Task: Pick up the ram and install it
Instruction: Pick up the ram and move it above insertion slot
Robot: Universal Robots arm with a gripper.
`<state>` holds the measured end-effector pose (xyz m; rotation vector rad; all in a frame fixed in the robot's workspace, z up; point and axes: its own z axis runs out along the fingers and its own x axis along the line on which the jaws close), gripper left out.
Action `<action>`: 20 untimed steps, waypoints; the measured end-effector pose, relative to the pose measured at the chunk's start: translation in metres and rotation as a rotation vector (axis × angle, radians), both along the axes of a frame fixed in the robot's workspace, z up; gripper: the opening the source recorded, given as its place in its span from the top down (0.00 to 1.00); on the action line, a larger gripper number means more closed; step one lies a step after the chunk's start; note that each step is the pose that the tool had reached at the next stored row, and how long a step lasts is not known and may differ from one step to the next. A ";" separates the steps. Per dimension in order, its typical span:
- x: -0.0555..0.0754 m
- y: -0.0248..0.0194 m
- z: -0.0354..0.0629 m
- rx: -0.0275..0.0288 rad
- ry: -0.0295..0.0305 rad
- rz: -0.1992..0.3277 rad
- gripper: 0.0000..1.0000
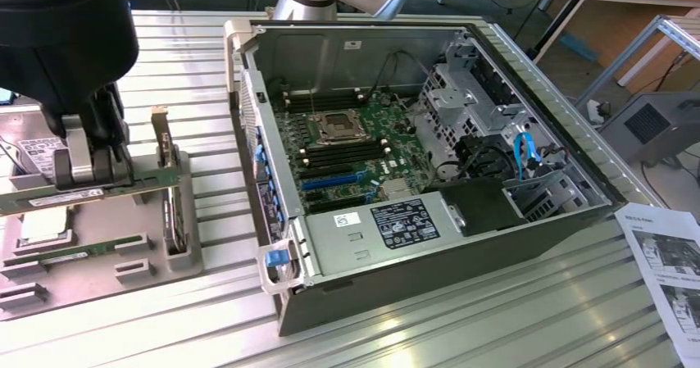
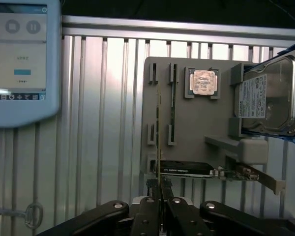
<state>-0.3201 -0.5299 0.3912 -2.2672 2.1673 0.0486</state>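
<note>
Ram (image 1: 120,188), a thin green stick, is pinched btwn the black jaws, which are closed narrow on it near its middle. It lies level over the gray tray (image 1: 77,290) at the exterior view's left; whether it has cleared the tray's slots can't be told. In the wrist view the ram (image 2: 158,132) is seen edge-on, a thin line running away from the jaws across the tray (image 2: 187,128). A 2nd green memory stick (image 1: 93,247) sits in the tray just beside it, also seen from the wrist (image 2: 172,103). Also on the tray: a square silver processor chip (image 2: 203,81), a hard drive (image 2: 268,96) w/ a white label, and a dark expansion card (image 2: 187,168) w/ a metal bracket. The tray rests on a ribbed metal counter (image 1: 493,335). At the centre of the exterior view an open computer case (image 1: 438,290) lies on its side, well apart from the held ram. Inside it is a green motherboard (image 1: 378,114) w/ a processor socket (image 1: 334,124) and black memory slots (image 1: 328,153). A printed paper sheet (image 1: 667,278) lies at the exterior view's right. A tablet (image 2: 19,59) w/ a pale screen shows near the tray in the wrist view.
</note>
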 end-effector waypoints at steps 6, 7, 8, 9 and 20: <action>0.000 0.0000 0.0054 0.0002 -0.0002 0.000 0.87; 0.000 0.0000 0.0054 0.0003 -0.0003 0.000 0.87; 0.000 0.0000 0.0054 0.0002 -0.0002 0.000 0.87; 0.000 0.0000 0.0055 0.0002 -0.0001 0.000 0.87; 0.027 0.0000 0.0056 0.0000 0.0000 0.000 0.87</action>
